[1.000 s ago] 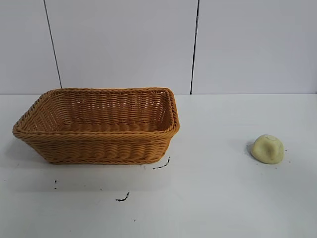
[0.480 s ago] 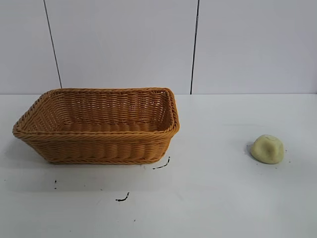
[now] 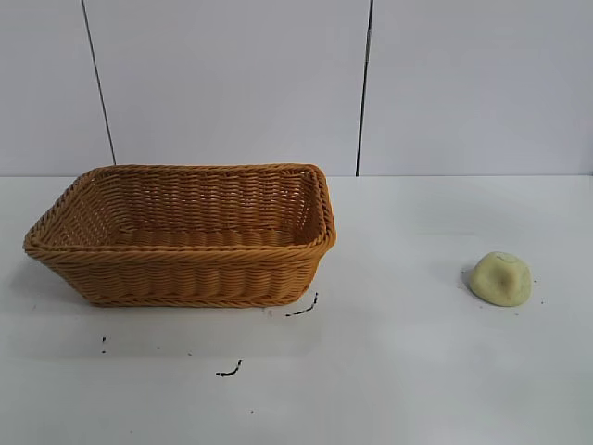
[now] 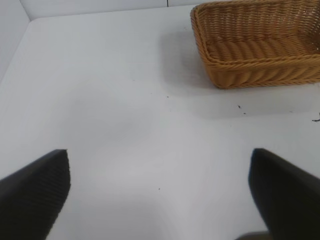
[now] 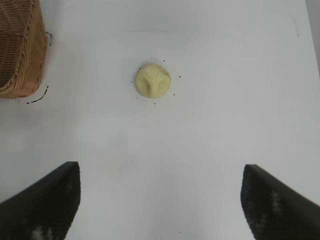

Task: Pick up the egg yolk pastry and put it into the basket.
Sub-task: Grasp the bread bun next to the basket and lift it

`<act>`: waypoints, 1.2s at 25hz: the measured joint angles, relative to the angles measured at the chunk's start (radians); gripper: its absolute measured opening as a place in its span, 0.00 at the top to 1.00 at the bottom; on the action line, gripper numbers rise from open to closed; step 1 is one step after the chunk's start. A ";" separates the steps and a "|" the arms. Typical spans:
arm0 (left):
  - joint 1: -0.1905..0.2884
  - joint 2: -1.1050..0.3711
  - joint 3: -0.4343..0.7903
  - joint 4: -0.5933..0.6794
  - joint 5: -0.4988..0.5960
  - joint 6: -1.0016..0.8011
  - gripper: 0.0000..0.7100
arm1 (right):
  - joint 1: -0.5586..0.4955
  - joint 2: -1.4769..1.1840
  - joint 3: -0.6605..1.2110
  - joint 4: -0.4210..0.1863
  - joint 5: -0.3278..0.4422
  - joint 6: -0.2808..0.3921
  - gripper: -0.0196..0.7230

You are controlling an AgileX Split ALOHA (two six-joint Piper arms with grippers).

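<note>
The egg yolk pastry (image 3: 501, 278), a small pale yellow dome with a dent, lies on the white table at the right. It also shows in the right wrist view (image 5: 153, 80), ahead of my right gripper (image 5: 161, 172), which is open and empty, well short of the pastry. The orange-brown wicker basket (image 3: 185, 269) stands at the left, empty. It also shows in the left wrist view (image 4: 260, 62) and in the right wrist view (image 5: 20, 60). My left gripper (image 4: 160, 160) is open and empty over bare table, away from the basket. Neither arm shows in the exterior view.
Small black marks (image 3: 230, 371) lie on the table in front of the basket. A white wall with dark vertical seams (image 3: 364, 88) stands behind the table. The table's edge meets a wall corner in the left wrist view (image 4: 25, 15).
</note>
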 joint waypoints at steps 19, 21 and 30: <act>0.000 0.000 0.000 0.000 0.000 0.000 0.02 | 0.000 0.790 -0.303 0.017 -0.021 -0.064 0.13; 0.000 0.000 0.000 0.000 0.000 0.000 0.02 | 0.009 0.838 -0.303 0.018 -0.050 -0.085 0.13; 0.000 0.000 0.000 0.000 0.000 0.000 0.02 | 0.073 0.953 -0.303 0.029 -0.179 -0.130 0.13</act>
